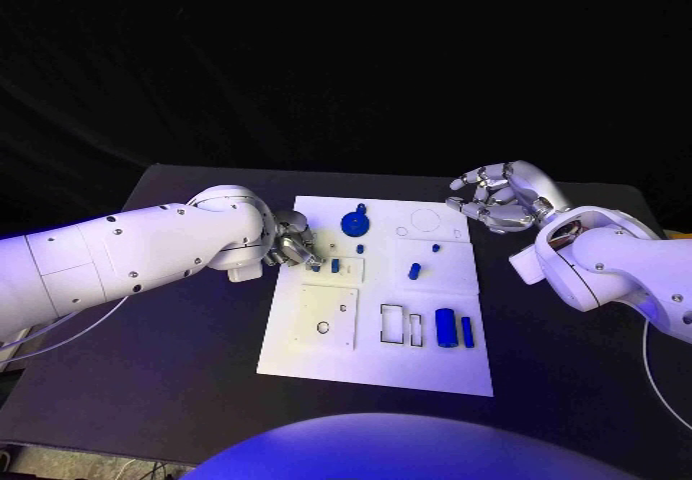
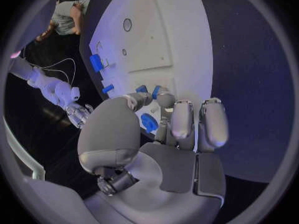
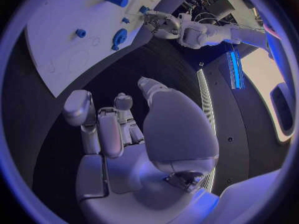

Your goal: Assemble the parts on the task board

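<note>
**Board parts: left hand working over small blue pieces, right hand idle**

Board (image 1: 310,350) lies in the middle of the bench (image 1: 173,330) in the head view. The left hand (image 1: 293,250) reaches over its left edge, fingers curled down by two small blue pieces (image 1: 335,266); whether it holds one I cannot tell. A blue gear (image 1: 355,221) stands just beyond, and two blue cylinders (image 1: 454,328) lie near the board's right near corner. The right hand (image 1: 498,197) hovers off the board's far right corner, fingers loosely curled, holding nothing.

From the left wrist, the fingertips (image 2: 165,100) sit right at the blue pieces (image 2: 149,90). The risk, I judge: pieces this small could be nudged or slip from a poor pinch.

From the right wrist, the right hand (image 3: 118,134) hangs empty over the bench, well apart from the board (image 3: 69,40).
</note>
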### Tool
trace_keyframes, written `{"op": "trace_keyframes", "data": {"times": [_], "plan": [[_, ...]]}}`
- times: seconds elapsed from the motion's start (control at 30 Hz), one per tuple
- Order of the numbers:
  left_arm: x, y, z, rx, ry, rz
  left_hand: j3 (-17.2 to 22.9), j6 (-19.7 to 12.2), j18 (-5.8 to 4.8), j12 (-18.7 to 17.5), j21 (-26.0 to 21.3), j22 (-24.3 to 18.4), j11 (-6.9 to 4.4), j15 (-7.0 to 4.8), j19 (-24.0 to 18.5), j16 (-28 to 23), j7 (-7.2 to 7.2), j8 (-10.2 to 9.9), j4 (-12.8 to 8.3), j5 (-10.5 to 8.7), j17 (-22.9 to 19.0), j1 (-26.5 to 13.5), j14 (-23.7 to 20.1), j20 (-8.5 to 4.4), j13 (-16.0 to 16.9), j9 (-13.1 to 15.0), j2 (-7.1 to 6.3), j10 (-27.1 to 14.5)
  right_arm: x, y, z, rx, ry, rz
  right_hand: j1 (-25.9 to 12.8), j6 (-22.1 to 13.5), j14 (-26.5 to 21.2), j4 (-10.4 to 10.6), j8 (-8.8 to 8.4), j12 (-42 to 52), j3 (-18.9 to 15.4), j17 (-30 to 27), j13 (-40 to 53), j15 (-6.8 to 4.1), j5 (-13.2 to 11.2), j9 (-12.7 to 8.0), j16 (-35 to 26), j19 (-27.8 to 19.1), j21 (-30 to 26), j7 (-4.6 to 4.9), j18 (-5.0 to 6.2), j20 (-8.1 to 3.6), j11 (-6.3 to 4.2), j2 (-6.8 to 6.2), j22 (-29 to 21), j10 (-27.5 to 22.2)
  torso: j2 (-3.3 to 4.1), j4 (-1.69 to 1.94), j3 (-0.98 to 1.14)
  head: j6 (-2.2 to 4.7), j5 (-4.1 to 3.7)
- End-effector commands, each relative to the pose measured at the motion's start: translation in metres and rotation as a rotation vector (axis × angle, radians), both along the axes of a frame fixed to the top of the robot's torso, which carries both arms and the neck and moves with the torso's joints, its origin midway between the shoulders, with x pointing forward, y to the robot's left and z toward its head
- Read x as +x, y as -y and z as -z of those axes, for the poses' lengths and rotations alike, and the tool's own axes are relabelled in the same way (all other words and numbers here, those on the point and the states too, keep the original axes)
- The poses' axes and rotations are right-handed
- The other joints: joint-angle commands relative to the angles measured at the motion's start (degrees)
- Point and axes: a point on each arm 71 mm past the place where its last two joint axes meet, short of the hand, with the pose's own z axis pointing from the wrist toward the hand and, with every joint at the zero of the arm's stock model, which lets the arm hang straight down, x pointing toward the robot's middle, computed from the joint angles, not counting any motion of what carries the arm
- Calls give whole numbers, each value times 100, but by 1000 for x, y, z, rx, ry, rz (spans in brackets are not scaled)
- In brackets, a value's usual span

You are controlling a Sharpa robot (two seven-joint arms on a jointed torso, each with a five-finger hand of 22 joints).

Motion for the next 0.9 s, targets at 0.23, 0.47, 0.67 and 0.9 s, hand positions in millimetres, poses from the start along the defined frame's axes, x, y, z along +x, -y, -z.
{"op": "trace_keyframes", "data": {"times": [0.23,0.47,0.67,0.9], "plan": [[0,-1,1,3,-11,-1,-115,34,-78,44,14,17,4,-35,39,-29,17,-27,9,-20,12,-118,64,-17,29,-13,15,-5,-1,-1,0,-3,1,-13,-12,-35,-35,42,33,-25,-17,-11,-7,2,24,7,-42,-19,-41,10,33,9,-6,37,-11,-47,3,4,-7,7,-10],[-1,-2,0,-9,1,-11,-270,41,-74,36,4,2,5,-36,31,-29,18,-43,13,-10,12,-241,64,-18,6,-24,9,-16,-1,0,0,-3,2,-13,-16,-39,-37,48,32,-33,-23,-19,-20,2,24,7,-47,-24,-52,11,35,9,-5,36,-18,-59,5,1,-9,0,-22],[-1,-2,-3,-30,15,-28,-735,45,-67,15,-22,-31,17,-28,11,-32,30,-74,22,-23,14,-614,62,-13,-43,-44,-46,-55,-1,0,0,-3,3,-13,-22,-45,-41,54,31,-44,-31,-31,-36,3,23,6,-53,-27,-60,12,36,9,-5,32,-23,-73,2,4,-7,6,-29],[1,-4,-7,-59,35,-53,-855,43,-53,-17,-54,-91,17,-27,-27,-35,28,-82,21,-44,13,-710,61,-13,-107,-47,-30,-84,-1,0,0,-4,3,-12,-22,-45,-41,54,31,-44,-31,-31,-36,3,23,6,-53,-27,-60,12,36,9,-5,32,-23,-73,0,8,-13,14,-54]]}}
